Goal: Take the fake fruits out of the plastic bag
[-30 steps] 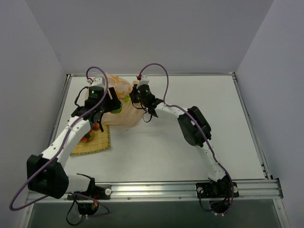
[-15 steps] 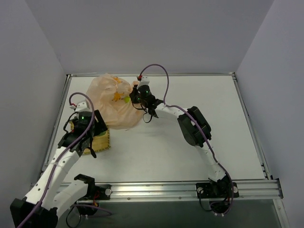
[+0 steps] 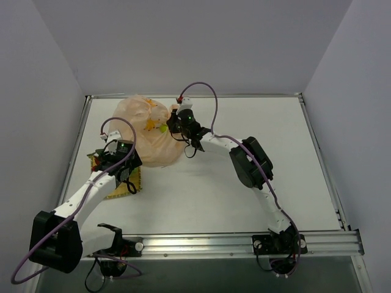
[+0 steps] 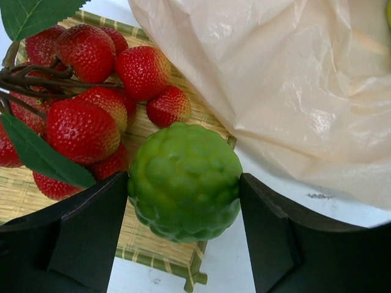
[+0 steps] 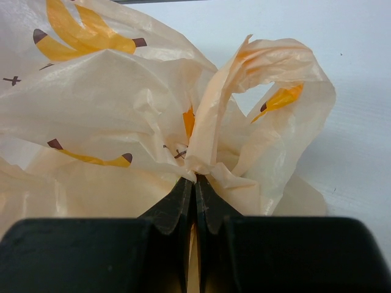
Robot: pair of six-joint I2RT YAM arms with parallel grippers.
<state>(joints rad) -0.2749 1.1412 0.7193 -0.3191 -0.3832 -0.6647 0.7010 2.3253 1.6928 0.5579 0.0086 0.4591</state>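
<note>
A bumpy lime-green fake fruit [image 4: 183,183] sits between the fingers of my left gripper [image 4: 183,210], which is shut on it with both pads touching its sides. It hangs just above the near corner of the yellow woven mat [image 4: 156,253], next to a bunch of red strawberries [image 4: 85,116]. From above, my left gripper [image 3: 125,170] is at the mat's right edge. The peach plastic bag [image 3: 149,131] lies behind it, with a green spot [image 3: 163,129] showing through. My right gripper [image 5: 195,178] is shut on a gathered fold of the bag [image 5: 122,104].
The mat [image 3: 116,190] lies near the table's left edge. Green leaves [image 4: 36,15] and brown stems belong to the strawberry bunch. White table [image 3: 256,183] stretches to the right of the bag. The right arm's elbow [image 3: 250,162] rests mid-table.
My left gripper has come away from the bag with the green fruit and now holds it over the mat. The right gripper has stayed pinched on the bag.
</note>
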